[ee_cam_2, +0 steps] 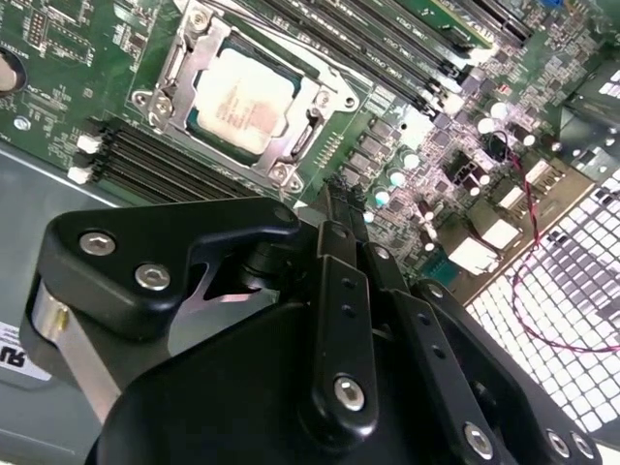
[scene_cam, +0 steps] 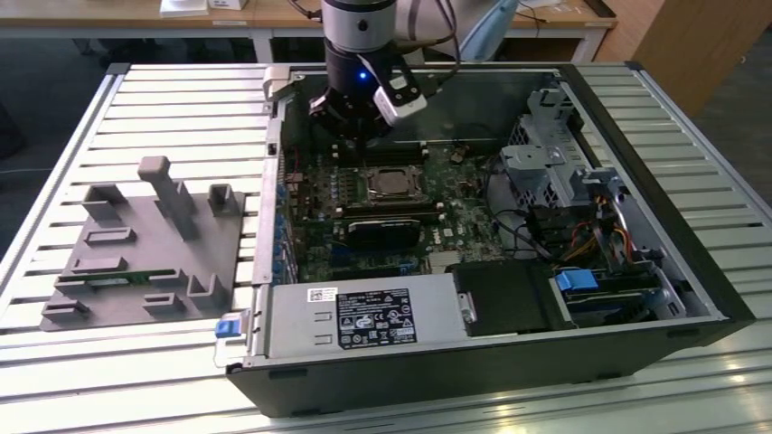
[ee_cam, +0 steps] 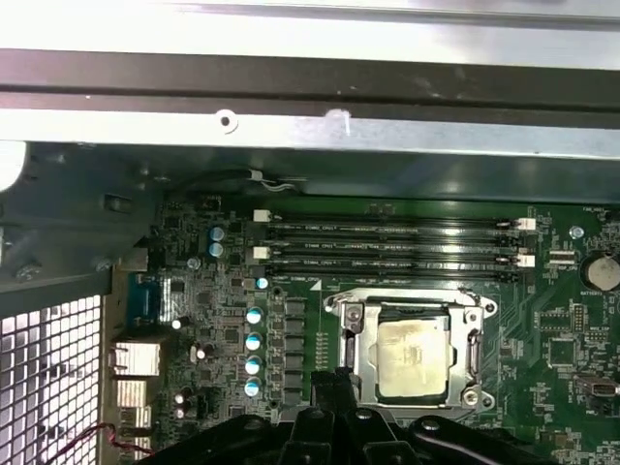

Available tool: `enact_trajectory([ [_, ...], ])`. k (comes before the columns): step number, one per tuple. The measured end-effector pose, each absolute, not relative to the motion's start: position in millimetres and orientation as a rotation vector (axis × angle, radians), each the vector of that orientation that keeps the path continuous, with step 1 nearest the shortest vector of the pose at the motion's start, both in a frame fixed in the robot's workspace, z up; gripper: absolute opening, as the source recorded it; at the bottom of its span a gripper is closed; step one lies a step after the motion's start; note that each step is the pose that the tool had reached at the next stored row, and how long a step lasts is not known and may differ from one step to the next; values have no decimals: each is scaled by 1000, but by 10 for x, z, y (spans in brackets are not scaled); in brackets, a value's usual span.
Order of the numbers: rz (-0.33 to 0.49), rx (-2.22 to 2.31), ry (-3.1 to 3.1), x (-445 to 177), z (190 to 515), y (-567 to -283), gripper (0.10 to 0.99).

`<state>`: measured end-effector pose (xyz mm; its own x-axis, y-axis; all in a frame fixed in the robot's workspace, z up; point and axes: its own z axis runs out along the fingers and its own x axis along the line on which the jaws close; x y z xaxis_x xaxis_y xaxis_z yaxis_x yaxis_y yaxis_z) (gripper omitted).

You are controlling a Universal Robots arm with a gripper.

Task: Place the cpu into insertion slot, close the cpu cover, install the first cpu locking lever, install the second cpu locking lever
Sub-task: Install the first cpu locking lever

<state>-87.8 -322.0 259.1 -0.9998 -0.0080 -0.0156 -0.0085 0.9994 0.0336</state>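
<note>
The cpu [ee_cam_2: 235,95] lies flat in the insertion slot [ee_cam: 472,341] on the green board, its silver-grey top showing in both wrist views [ee_cam: 411,356]. The cpu cover [ee_cam_2: 184,77] lies down around it as a silvery frame [ee_cam: 360,341]. In the exterior view the cpu [scene_cam: 389,186] sits mid-board inside the open computer case. My gripper [scene_cam: 353,134] hangs above the board just behind the socket. Its black fingertips [ee_cam_2: 339,194] are pressed together, shut on nothing, and they stand close beside one edge of the socket frame [ee_cam: 332,380].
Long black memory slots [ee_cam: 387,242] run beside the socket. The case wall [scene_cam: 275,145] rises near the arm. A power supply [scene_cam: 362,318] and a drive cage [scene_cam: 567,172] fill the case's other parts. A grey fixture [scene_cam: 145,253] stands at the exterior view's left.
</note>
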Motion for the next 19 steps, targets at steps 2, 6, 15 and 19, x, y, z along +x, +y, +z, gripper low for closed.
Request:
enact_trajectory([
  [2, 53, -13, 3126, -890, 2591, -3218, 106],
  [6, 53, -13, 3126, -913, 2589, -3214, 106],
  [15, 53, -13, 3126, -956, 2582, -3163, 106],
  [19, 53, -13, 3126, -970, 2576, -3102, 106],
])
